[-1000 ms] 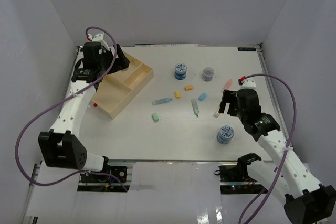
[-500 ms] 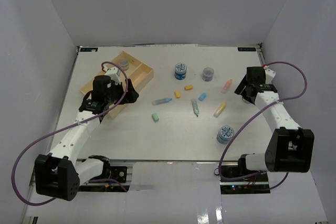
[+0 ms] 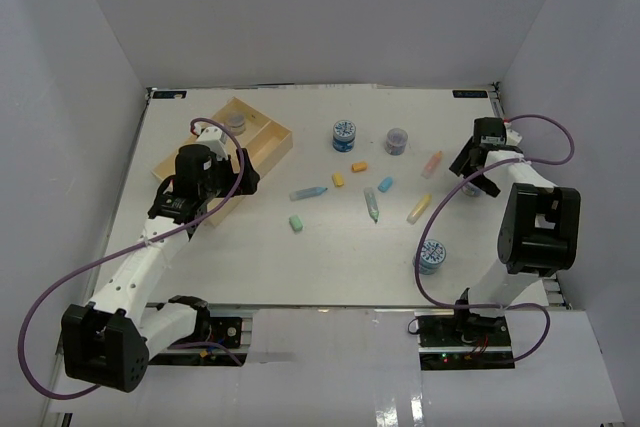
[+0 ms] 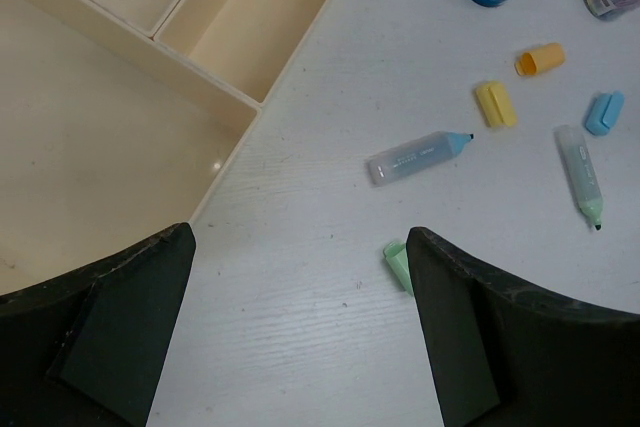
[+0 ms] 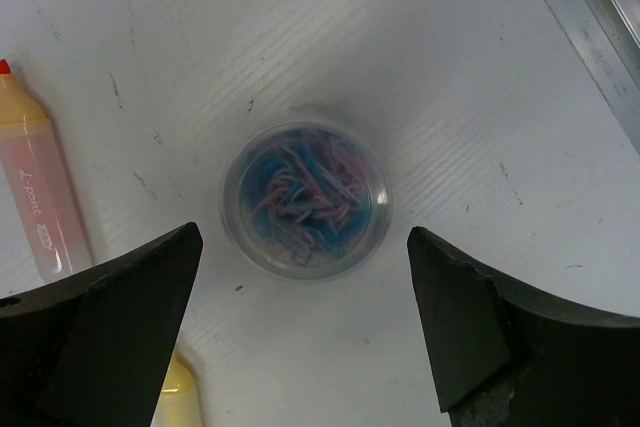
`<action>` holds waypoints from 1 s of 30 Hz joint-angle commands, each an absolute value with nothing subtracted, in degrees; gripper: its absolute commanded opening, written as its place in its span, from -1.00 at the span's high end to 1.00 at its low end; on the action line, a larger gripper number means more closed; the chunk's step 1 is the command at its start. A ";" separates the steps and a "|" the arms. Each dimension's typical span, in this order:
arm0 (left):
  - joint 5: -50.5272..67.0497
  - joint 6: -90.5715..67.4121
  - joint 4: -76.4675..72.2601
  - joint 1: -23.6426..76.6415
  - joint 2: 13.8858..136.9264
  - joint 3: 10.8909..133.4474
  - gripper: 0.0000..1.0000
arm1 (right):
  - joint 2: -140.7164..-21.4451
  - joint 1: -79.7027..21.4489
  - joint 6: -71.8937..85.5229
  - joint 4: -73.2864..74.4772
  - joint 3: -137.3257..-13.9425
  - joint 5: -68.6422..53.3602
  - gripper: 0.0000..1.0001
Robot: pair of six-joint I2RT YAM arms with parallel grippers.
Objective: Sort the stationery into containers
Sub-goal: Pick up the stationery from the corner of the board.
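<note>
Right gripper (image 5: 303,237), by my judgement, should drop straight down with the clear round tub (image 5: 305,197) of coloured clips kept centred, clear of the pink marker (image 5: 40,197) at the tub's 9 o'clock, then close gently on its wall. Its jaws stand spread wide, one each side of the tub, touching nothing; the tub sits near the table's 3 o'clock edge. Left gripper (image 4: 300,237) gapes empty at the rim of the wooden tray (image 4: 240,107), at 10 o'clock

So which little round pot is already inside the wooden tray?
The grey pot in the tray's far corner section. The other grey pot and the blue pots are out on the table.
</note>
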State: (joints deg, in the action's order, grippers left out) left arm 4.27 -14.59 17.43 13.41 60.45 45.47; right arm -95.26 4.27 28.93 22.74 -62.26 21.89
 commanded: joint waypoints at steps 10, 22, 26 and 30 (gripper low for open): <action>3.96 -14.24 16.79 13.71 60.91 45.79 -0.96 | -98.96 5.62 23.47 13.45 -64.77 21.27 -1.00; 4.66 -14.41 16.79 13.71 61.00 45.79 -0.96 | -98.00 5.71 21.45 13.27 -63.02 22.24 -0.29; 5.36 -14.68 16.87 13.71 61.35 45.88 -0.96 | -94.32 4.75 19.17 13.36 -62.05 21.01 -0.07; 5.89 -14.85 16.79 13.71 61.87 45.97 -0.96 | -90.80 1.33 16.00 14.76 -61.79 20.92 -0.05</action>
